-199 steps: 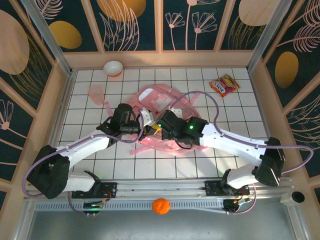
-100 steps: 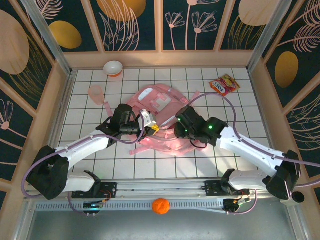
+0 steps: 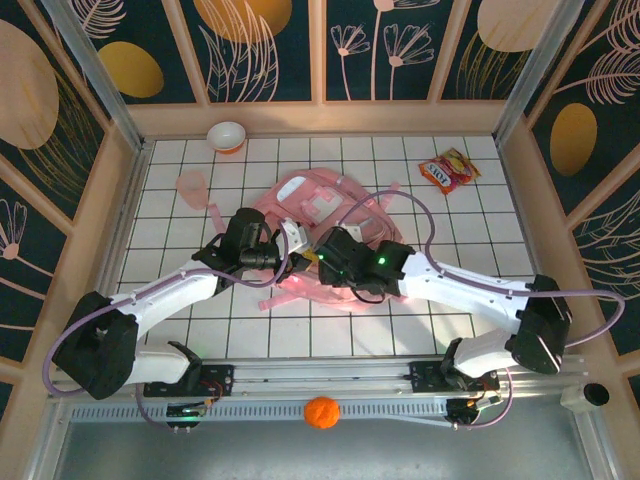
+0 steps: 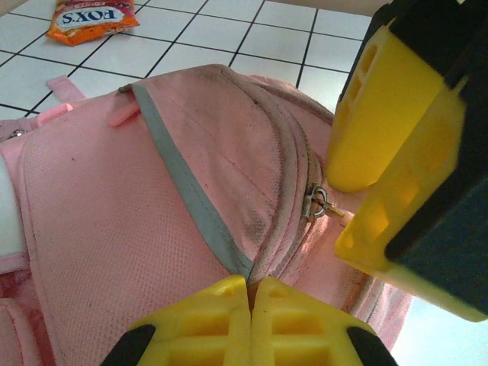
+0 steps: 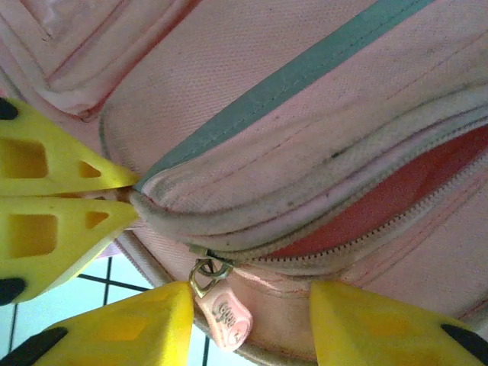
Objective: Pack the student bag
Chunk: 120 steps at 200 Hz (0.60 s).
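Pink bag (image 3: 300, 190) lies flat mid-bench (image 3: 500, 220), with both arms over its 6 o'clock edge. Left end effector (image 4: 249, 293) is clamped tight on the bag's seam fabric, right where the grey stripe (image 4: 194, 206) ends. Right end effector (image 5: 252, 305) is open, one finger either side of the zipper pull (image 5: 225, 313) (zip partly undone, red lining showing). Snack packet (image 3: 448, 170) is at 2 o'clock from the bag, bowl (image 3: 227, 135) at 11, pink cup (image 3: 190, 185) at 10.
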Each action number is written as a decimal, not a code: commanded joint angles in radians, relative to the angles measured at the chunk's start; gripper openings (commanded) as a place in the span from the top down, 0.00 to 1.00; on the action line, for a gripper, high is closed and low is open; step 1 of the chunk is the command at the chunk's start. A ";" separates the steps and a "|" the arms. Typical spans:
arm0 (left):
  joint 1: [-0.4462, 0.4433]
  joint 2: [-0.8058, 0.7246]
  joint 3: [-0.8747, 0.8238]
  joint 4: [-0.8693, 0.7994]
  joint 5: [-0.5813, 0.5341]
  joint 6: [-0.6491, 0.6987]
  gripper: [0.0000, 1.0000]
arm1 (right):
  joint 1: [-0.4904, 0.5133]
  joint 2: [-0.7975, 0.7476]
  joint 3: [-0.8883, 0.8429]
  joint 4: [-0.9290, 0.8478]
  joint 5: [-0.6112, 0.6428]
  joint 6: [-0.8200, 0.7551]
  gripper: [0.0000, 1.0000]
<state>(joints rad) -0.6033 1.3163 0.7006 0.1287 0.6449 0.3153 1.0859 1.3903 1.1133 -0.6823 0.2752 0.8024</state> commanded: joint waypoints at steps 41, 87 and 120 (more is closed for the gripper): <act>0.004 -0.025 0.037 0.046 0.009 -0.033 1.00 | -0.010 -0.022 0.025 -0.022 0.135 0.038 0.90; 0.004 -0.028 0.030 0.017 -0.024 0.000 1.00 | -0.057 -0.092 -0.023 -0.024 0.092 0.005 1.00; 0.011 -0.043 -0.002 -0.031 -0.088 0.079 1.00 | -0.197 -0.164 -0.080 -0.027 -0.025 -0.092 1.00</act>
<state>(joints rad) -0.6056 1.3094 0.7071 0.1455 0.6167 0.3378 1.0000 1.3022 1.0756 -0.6613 0.2508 0.7853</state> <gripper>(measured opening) 0.052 0.045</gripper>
